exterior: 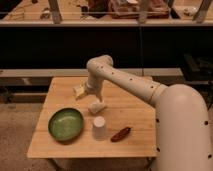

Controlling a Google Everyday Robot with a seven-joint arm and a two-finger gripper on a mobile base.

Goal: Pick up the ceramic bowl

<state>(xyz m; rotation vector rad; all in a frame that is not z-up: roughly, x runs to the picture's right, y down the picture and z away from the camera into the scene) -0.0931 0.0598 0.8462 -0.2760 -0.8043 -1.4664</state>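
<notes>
The ceramic bowl (65,124), wide, shallow and glossy green inside, sits upright on the front left of the wooden table (130,107). My gripper (93,95) hangs from the white arm over the middle of the table, behind and to the right of the bowl and well apart from it. It is just above a small white object (97,106) and next to a yellowish object (80,91). An upturned white cup (99,127) stands right of the bowl.
A reddish-brown object (120,133) lies right of the cup near the front edge. My large white arm body (182,130) fills the right side. A dark counter with a shelf of items (125,10) runs behind the table.
</notes>
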